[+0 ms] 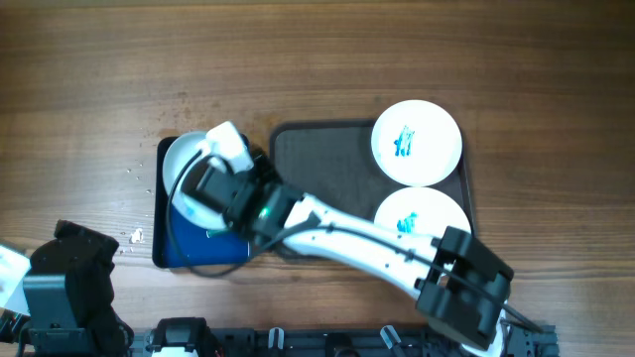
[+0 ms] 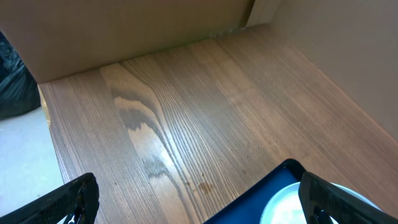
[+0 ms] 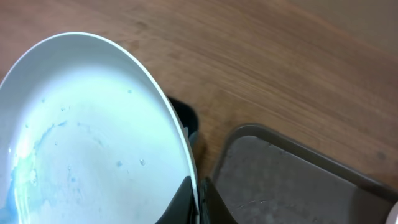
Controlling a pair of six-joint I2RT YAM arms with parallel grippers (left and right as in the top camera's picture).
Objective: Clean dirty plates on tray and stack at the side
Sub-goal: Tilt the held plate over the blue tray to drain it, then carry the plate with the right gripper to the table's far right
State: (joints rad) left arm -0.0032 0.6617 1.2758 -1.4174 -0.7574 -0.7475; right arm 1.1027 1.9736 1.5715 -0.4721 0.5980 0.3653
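Observation:
My right gripper (image 3: 196,198) is shut on the rim of a white plate (image 3: 87,137) with faint blue smears, holding it over the blue tray (image 1: 189,248) at the left; the plate also shows in the overhead view (image 1: 187,164). Two white plates with blue marks sit on the dark tray (image 1: 317,164): one at the back right (image 1: 417,142), one at the front right (image 1: 422,216). My left gripper (image 2: 199,202) is open and empty above bare table, near the blue tray's corner (image 2: 273,186).
A white part of my right gripper shows by the held plate's far edge. Small drops of water lie on the wood left of the blue tray. The left arm's base (image 1: 69,288) is at the front left.

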